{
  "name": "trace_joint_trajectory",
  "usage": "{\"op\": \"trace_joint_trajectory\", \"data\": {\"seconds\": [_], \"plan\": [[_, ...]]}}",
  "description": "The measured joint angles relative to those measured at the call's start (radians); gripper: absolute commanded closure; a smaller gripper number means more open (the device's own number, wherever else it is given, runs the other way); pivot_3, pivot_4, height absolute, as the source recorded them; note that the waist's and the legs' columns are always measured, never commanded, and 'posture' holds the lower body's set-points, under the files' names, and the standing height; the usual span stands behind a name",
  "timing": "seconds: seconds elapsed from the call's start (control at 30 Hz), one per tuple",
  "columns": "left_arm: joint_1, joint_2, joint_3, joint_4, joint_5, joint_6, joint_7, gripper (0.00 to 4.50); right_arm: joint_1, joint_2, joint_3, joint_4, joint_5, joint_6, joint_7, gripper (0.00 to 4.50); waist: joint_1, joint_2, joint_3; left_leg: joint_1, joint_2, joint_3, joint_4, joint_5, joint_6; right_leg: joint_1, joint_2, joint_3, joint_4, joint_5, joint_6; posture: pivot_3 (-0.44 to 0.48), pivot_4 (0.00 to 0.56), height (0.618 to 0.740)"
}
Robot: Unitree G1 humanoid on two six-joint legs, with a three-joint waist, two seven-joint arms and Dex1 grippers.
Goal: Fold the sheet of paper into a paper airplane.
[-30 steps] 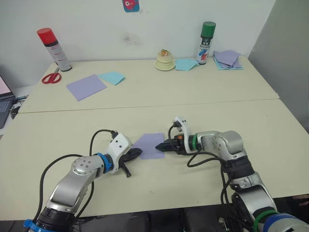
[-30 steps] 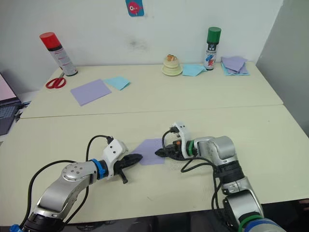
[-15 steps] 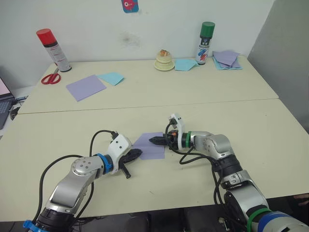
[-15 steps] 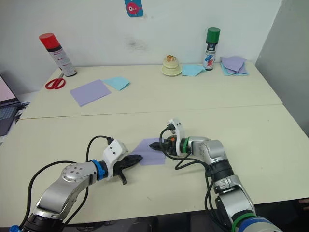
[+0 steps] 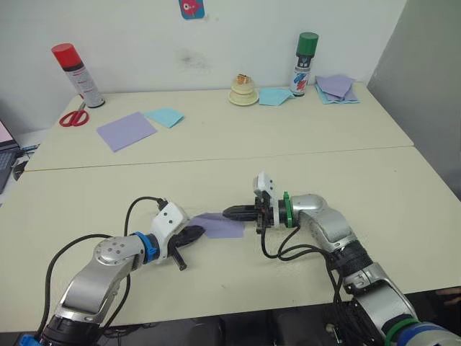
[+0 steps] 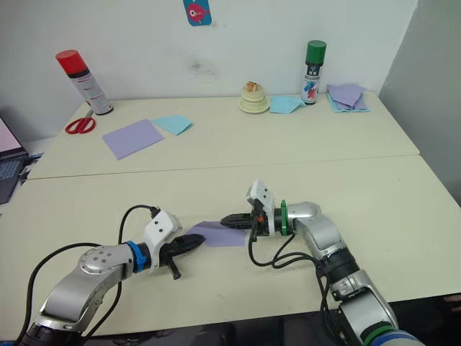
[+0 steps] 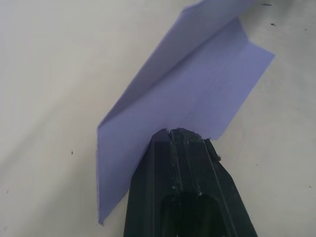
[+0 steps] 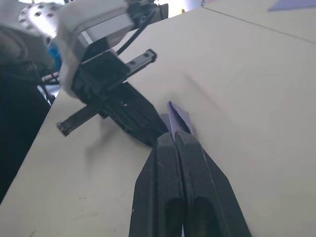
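The sheet of paper (image 5: 223, 228), creased lavender, lies at the middle of the near table with one flap raised off the surface (image 7: 197, 84). My left gripper (image 5: 196, 232) is shut on the sheet's left corner, its black fingers pressing down on it near the edge (image 7: 177, 132). My right gripper (image 5: 226, 212) comes in from the right, level with the table, and is shut on the sheet's lifted far edge. In the right wrist view a sliver of the sheet (image 8: 180, 116) pokes out past my shut right gripper (image 8: 174, 136), with the left gripper (image 8: 143, 126) just beyond. The paper airplane is out of view.
On the far table stand a red-capped can (image 5: 72, 72), scissors (image 5: 72, 117), a smooth lavender square (image 5: 127, 130), a light-blue sheet (image 5: 166, 115), a cream dish (image 5: 243, 94), a green-capped can (image 5: 305, 63) and a stack of sheets (image 5: 335, 88). A laptop (image 5: 6, 140) sits at the left edge.
My right gripper has shut and slid left onto the sheet's far edge. The sheet now looks narrower with a flap lifted. The left gripper has stayed shut, pressing on the sheet.
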Motion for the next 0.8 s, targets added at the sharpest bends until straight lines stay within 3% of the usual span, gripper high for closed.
{"op": "trace_joint_trajectory", "data": {"seconds": [0.37, 0.57, 0.8], "plan": [[0.0, 0.019, 0.008, 0.01, -0.001, 0.0, -0.011, 4.5, 0.054, -0.057, 0.113, 0.023, -0.169, -0.372, 0.059, 4.48, 0.0, 0.0, 0.0, 0.002, 0.001, 0.0, 0.0, 0.0, 0.0, 0.002, 0.0, 0.0, 0.0, 0.0, 0.0, 0.0, 0.15, 0.74], [0.001, 0.019, 0.019, 0.021, -0.027, 0.006, -0.022, 4.5, 0.053, -0.053, 0.132, 0.098, -0.253, -0.449, 0.01, 4.48, 0.0, 0.0, 0.001, 0.014, 0.002, 0.0, -0.003, 0.0, 0.0, 0.014, 0.0, 0.0, -0.002, -0.005, 0.001, 0.0, 0.15, 0.74], [-0.009, 0.041, 0.09, 0.041, -0.11, 0.07, -0.087, 4.5, 0.052, -0.042, 0.131, 0.141, -0.298, -0.479, -0.035, 4.48, 0.002, -0.001, 0.003, 0.013, 0.003, -0.001, -0.003, 0.0, 0.0, 0.014, 0.0, -0.002, -0.001, -0.006, -0.001, 0.0, 0.15, 0.74]]}}
